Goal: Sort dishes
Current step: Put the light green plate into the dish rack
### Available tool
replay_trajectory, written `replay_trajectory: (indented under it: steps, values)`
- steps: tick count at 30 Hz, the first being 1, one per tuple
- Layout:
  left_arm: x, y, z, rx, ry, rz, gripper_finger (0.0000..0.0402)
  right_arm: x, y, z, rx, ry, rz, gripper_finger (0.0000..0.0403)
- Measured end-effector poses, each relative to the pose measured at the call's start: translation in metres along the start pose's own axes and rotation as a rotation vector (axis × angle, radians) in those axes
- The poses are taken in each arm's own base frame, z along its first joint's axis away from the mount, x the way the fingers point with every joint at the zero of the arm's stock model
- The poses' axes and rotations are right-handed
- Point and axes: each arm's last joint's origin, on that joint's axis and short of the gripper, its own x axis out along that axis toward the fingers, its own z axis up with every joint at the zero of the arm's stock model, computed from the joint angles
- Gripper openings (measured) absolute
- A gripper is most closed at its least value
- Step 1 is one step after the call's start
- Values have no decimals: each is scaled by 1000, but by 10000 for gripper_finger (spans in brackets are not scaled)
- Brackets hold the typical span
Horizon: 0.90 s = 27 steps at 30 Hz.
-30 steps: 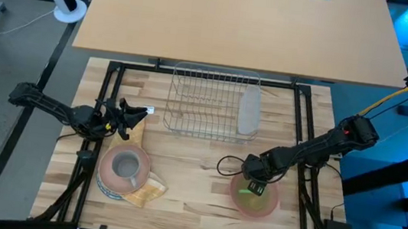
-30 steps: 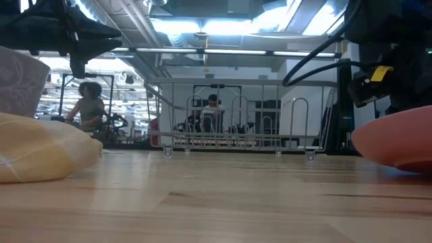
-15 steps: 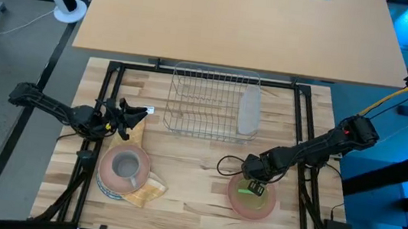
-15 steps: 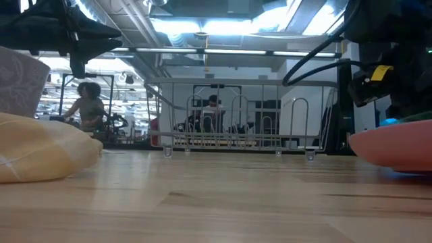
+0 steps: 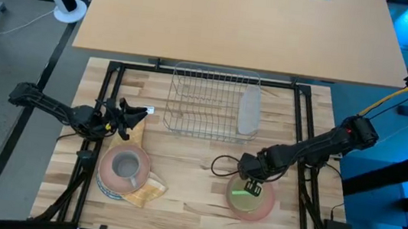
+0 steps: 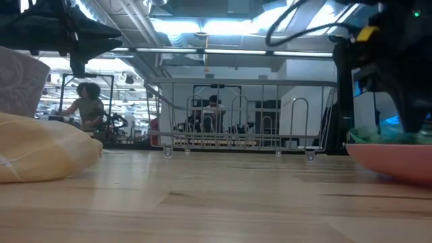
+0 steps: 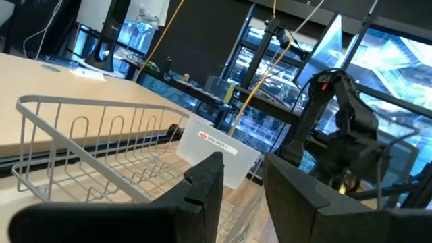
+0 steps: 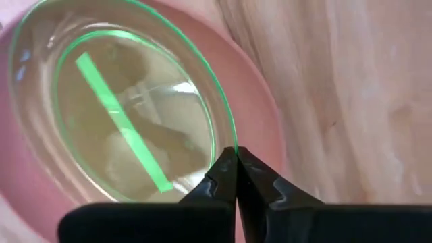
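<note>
The right hand [image 8: 235, 156] pinches the green-edged rim of a clear glass dish [image 8: 128, 108] nested in a pink plate [image 5: 253, 199] on the surface [image 5: 190, 167], right of the wire rack [image 5: 209, 101]. The left hand [image 5: 139, 112] hovers, fingers narrowly parted, holding nothing, above a grey mug [image 5: 128, 165] in pink bowls [image 5: 109, 173] beside a yellow cloth [image 5: 146, 193]

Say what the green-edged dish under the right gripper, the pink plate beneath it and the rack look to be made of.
Green-edged dish: looks like clear glass; the pink shows through it, its rim is tinted green and it mirrors things. The right gripper is shut on that rim.
Pink plate: probably matte plastic or glazed ceramic; opaque, even colour.
Rack: thin silvery metal wire.
</note>
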Motion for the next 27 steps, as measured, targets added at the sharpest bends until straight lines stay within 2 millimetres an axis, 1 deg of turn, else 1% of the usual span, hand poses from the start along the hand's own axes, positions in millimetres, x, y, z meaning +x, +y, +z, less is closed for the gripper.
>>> replay_trajectory:
  steps: [8,22,27]
  values:
    - [0,-1,1,-7,3,-43,98,-22,6,7,-3,-33,-34,3]
    - [0,-3,4,-59,-28,-58,98,-52,11,14,-3,-98,-92,4]
    - [0,-6,9,-91,-49,-126,98,-67,14,18,-2,-155,-116,4]
